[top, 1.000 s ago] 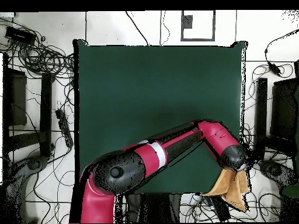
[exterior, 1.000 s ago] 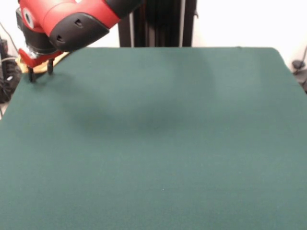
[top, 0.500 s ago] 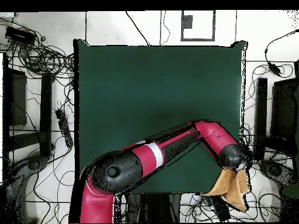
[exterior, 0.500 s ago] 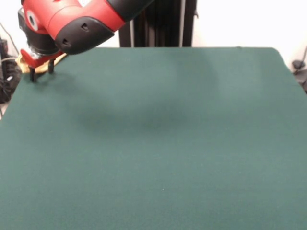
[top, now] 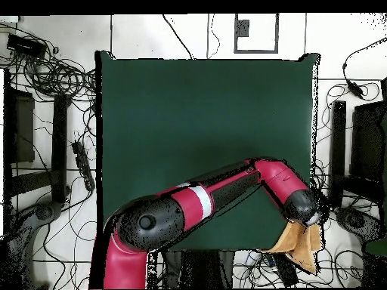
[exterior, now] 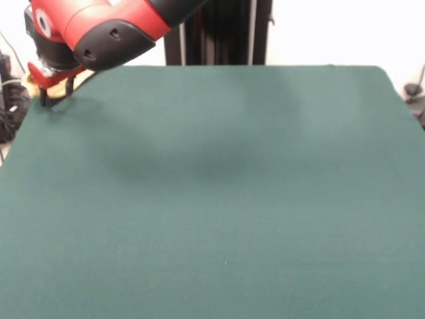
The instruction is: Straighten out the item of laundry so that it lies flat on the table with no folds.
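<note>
The orange-tan item of laundry [top: 300,243] lies crumpled at the table's corner by the robot's base and hangs off the edge, in the overhead view. In the front view only tan slivers of the item of laundry [exterior: 84,77] show behind the red gripper head. My gripper [exterior: 55,96] stands at the far left corner of the green table [exterior: 219,186], its two dark fingers apart and pointing down at the table's edge beside the towel. From above, the gripper [top: 309,218] sits over the towel's upper end. Whether the fingers touch the cloth is hidden by the arm.
Cables [top: 53,75] and dark equipment lie on the floor around the table [top: 204,128]. A black post [exterior: 226,32] rises behind the table's far edge. The arm [top: 219,189] crosses the table's lower half in the overhead view.
The gripper has shifted slightly farther toward the table's corner and the towel. The towel has barely moved.
</note>
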`<action>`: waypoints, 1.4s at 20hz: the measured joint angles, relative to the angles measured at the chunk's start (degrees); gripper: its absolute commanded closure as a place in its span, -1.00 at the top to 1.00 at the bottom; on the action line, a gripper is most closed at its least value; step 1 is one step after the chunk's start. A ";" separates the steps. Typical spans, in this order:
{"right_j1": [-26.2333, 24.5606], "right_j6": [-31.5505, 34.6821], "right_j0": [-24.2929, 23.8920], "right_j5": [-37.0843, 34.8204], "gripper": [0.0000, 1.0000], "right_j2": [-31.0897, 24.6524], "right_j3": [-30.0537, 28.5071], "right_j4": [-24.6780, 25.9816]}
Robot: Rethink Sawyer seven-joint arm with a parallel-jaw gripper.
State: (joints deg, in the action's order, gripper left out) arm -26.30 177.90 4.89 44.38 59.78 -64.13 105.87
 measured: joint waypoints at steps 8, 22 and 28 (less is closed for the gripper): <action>1.89 0.00 -0.29 0.00 1.00 -0.01 -1.09 1.01; 5.66 0.00 -0.27 0.01 1.00 -0.01 -1.55 1.56; 5.01 0.00 0.24 0.00 1.00 -0.02 -1.54 1.58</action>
State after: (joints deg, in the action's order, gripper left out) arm -21.29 177.90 5.13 44.38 59.76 -65.66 107.44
